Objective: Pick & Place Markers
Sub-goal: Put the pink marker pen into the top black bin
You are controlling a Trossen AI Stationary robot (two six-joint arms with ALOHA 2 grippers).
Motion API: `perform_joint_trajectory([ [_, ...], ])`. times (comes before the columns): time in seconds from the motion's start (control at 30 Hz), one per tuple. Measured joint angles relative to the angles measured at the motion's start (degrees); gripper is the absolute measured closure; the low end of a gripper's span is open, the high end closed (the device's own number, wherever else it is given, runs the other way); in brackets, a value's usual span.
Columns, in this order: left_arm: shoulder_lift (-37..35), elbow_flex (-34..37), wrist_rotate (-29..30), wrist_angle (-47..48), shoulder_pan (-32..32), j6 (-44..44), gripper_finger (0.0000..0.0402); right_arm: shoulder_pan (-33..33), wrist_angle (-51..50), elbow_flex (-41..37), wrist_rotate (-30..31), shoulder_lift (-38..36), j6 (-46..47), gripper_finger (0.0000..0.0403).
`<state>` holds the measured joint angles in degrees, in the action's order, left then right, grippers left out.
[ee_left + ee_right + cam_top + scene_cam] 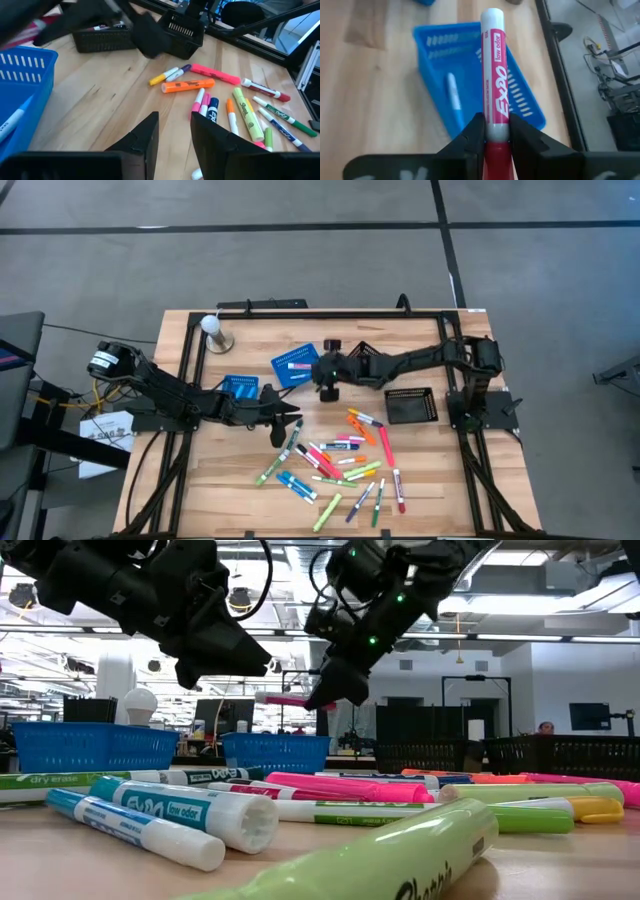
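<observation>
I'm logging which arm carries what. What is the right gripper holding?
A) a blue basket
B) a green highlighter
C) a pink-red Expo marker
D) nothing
C: the right wrist view shows the right gripper clamped on a pink-red Expo marker, above a blue basket that already holds one marker.

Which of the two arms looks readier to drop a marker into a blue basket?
The right. Its tool already grips a pink marker above a blue basket; the left tool is empty.
</observation>
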<state>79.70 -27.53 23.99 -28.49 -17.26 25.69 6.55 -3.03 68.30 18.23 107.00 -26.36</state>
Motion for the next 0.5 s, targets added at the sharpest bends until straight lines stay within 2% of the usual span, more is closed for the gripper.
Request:
perform_joint_trajectory([
  [0.17,0.00,0.00,0.00,-0.05,0.00,0.02,0.0294,3.50,0.53,0.03,-6.24,0.85,-2.69,0.0339],
  [0.5,0.00,0.15,-0.02,-0.28,0.00,0.07,0.0294,3.61,-0.06,0.00,-6.62,4.94,-2.17,0.0331],
])
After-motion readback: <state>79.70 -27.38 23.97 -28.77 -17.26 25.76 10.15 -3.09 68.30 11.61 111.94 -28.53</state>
